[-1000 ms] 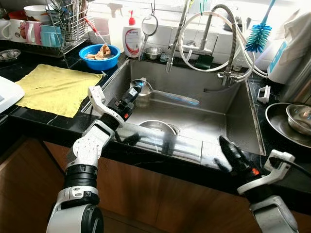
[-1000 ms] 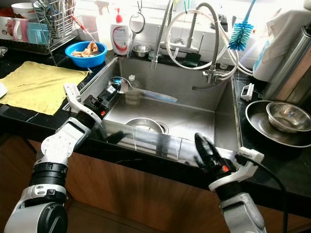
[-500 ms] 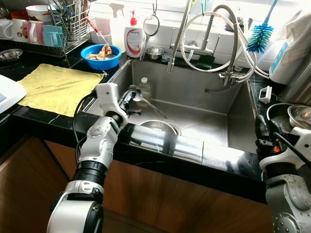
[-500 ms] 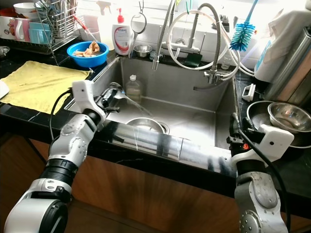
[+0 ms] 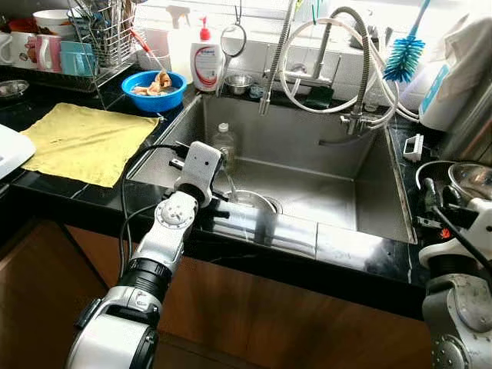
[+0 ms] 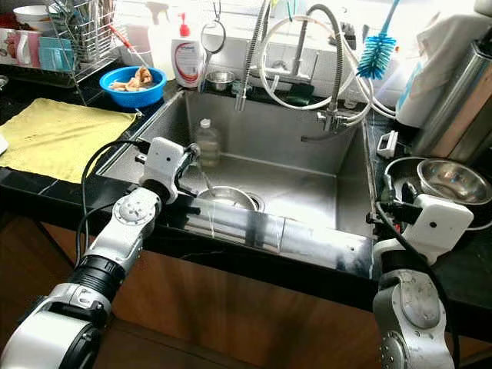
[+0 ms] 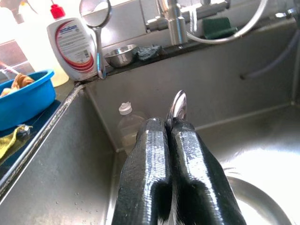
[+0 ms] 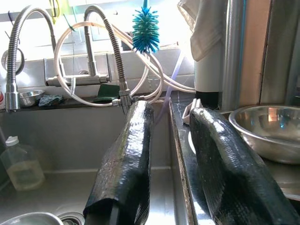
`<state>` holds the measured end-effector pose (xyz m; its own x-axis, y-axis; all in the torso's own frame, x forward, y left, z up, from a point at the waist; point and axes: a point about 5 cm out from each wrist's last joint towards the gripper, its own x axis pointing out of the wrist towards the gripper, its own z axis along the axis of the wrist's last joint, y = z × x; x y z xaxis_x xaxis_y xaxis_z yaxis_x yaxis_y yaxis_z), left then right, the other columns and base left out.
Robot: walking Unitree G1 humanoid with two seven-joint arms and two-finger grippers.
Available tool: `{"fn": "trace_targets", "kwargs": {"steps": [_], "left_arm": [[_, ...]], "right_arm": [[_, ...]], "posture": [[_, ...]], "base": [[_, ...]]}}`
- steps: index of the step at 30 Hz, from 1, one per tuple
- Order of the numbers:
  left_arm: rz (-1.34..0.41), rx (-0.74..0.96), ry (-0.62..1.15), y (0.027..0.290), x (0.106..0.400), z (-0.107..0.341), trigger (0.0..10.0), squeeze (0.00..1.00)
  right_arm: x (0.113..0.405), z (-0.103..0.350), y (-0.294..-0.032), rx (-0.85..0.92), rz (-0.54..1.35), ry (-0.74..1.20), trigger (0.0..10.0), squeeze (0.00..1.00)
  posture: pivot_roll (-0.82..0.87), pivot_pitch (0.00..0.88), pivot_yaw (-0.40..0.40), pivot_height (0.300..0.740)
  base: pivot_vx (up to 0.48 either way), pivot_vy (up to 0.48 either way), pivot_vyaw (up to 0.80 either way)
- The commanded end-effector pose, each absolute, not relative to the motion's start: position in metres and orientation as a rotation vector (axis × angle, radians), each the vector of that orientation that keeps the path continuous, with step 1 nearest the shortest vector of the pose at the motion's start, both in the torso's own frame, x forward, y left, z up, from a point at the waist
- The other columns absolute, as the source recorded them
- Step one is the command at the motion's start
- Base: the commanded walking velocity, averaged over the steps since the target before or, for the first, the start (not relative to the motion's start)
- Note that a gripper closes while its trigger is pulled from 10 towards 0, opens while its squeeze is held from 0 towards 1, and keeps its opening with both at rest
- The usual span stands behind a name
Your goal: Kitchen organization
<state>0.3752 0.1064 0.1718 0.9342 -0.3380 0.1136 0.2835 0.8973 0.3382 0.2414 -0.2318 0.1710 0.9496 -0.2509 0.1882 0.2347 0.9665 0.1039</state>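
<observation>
Your left gripper (image 7: 171,129) was pinched shut on a metal spoon (image 7: 177,104) over the sink (image 5: 338,196), above the steel bowl (image 5: 250,200) at the drain. Your right gripper (image 8: 171,150) hovered with fingers spread at the sink's right rim.

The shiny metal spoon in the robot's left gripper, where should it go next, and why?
Probably lift it toward the wire drying rack. The left gripper is shut on the shiny metal spoon, low over the steel sink, and other utensils stand in that rack.
</observation>
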Motion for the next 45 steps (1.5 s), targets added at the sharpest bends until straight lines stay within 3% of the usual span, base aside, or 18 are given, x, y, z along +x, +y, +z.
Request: {"fn": "trace_targets", "kwargs": {"steps": [1, 3, 4, 5, 6, 23, 24, 25, 28, 32, 37, 40, 45], "left_arm": [[-0.341, 0.352, -0.153, 0.107, 0.374, 0.165, 10.0, 0.0], [-0.34, 0.343, -0.142, 0.107, 0.374, 0.163, 10.0, 0.0], [-0.334, 0.337, -0.134, 0.109, 0.375, 0.162, 10.0, 0.5], [-0.334, 0.337, -0.134, 0.109, 0.375, 0.162, 10.0, 0.5], [-0.336, 0.326, -0.132, 0.109, 0.375, 0.161, 10.0, 1.0], [-0.329, 0.295, -0.119, 0.109, 0.375, 0.158, 10.0, 1.0], [-0.328, 0.294, -0.121, 0.109, 0.375, 0.158, 10.0, 0.28], [-0.329, 0.292, -0.122, 0.109, 0.374, 0.158, 10.0, 0.0], [-0.329, 0.285, -0.124, 0.109, 0.374, 0.158, 10.0, 0.0], [-0.326, 0.281, -0.127, 0.109, 0.375, 0.159, 10.0, 0.0], [-0.327, 0.267, -0.14, 0.108, 0.374, 0.161, 10.0, 0.0], [-0.347, 0.218, -0.176, 0.105, 0.372, 0.164, 10.0, 0.0], [-0.278, 0.182, -0.358, 0.112, 0.364, 0.184, 10.0, 0.0]], "right_arm": [[0.24, 0.171, -0.235, 0.078, -0.269, -0.208, 10.0, 0.0], [0.24, 0.171, -0.234, 0.076, -0.267, -0.209, 10.0, 0.0], [0.24, 0.171, -0.234, 0.077, -0.267, -0.207, 10.0, 0.0], [0.24, 0.171, -0.234, 0.077, -0.267, -0.207, 10.0, 0.0], [0.24, 0.17, -0.234, 0.08, -0.267, -0.207, 10.0, 0.0], [0.241, 0.172, -0.241, 0.094, -0.308, -0.195, 10.0, 0.0], [0.241, 0.174, -0.246, 0.087, -0.33, -0.195, 10.0, 0.0], [0.241, 0.176, -0.251, 0.089, -0.355, -0.197, 10.0, 0.0], [0.239, 0.185, -0.269, 0.109, -0.444, -0.218, 10.0, 0.0], [0.241, 0.188, -0.29, -0.066, -0.497, -0.111, 10.0, 0.0], [0.245, 0.195, -0.309, -0.039, -0.518, -0.098, 10.0, 0.0], [0.25, 0.201, -0.294, -0.022, -0.444, -0.161, 10.0, 0.0], [0.252, 0.195, -0.246, -0.055, -0.318, -0.251, 10.0, 0.0]], "posture": [[0.04, 0.0, -0.022, 0.74], [0.04, 0.0, -0.022, 0.74], [0.04, 0.0, -0.021, 0.74], [0.04, 0.0, -0.021, 0.74], [0.04, 0.0, -0.021, 0.74], [0.04, 0.0, -0.03, 0.74], [0.04, 0.0, -0.031, 0.74], [0.04, 0.0, -0.03, 0.74], [0.03, 0.0, -0.03, 0.74], [0.03, 0.0, -0.03, 0.74], [0.03, 0.0, -0.035, 0.74], [0.03, 0.0, -0.036, 0.74], [0.04, 0.0, -0.035, 0.74]], "base": [[0.0, 0.0, 0.0], [0.0, 0.0, 0.0], [0.0, 0.0, 0.0], [0.0, 0.0, 0.0], [0.0, 0.0, 0.0], [0.0, 0.0, 0.0], [0.0, 0.0, 0.0], [0.0, 0.0, 0.0], [0.0, 0.0, 0.0], [0.0, 0.0, 0.0], [0.0, 0.0, 0.0], [0.0, 0.0, 0.0], [0.0, 0.0, 0.0]]}}
